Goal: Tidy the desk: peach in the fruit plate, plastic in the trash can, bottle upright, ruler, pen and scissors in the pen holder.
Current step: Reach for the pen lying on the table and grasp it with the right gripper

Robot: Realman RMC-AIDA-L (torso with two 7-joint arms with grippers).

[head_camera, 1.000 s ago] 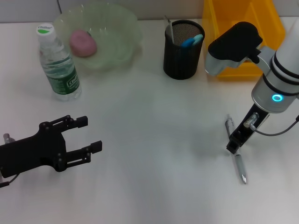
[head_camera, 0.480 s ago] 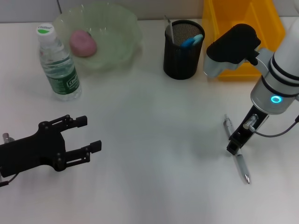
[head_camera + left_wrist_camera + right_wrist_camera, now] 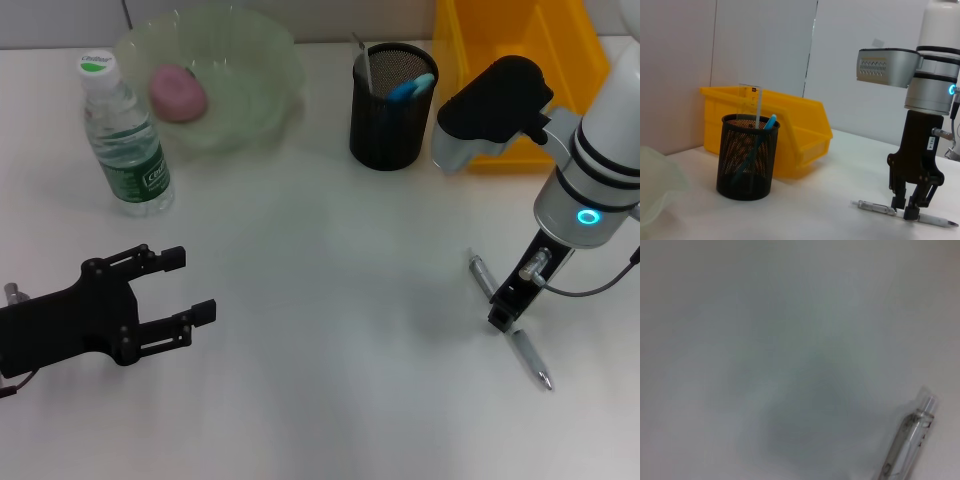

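Pen [image 3: 510, 320]: slim clear-and-silver barrel, lies flat on matte white desk [image 3: 330, 340], lower right of head frame. Right gripper [image 3: 503, 316]: black fingers pinching pen mid-barrel, tips at desk surface. Black mesh cylinder pen holder [image 3: 392, 105] top centre, ruler and blue-handled item inside. Left gripper [image 3: 178, 290] lower left, fingers spread, empty.

Looks like an office or lab test bench: a plain white worktop [image 3: 320, 400], a mesh pen holder [image 3: 392, 105], a yellow parts bin [image 3: 520, 45], bare partition walls [image 3: 765, 45] behind.
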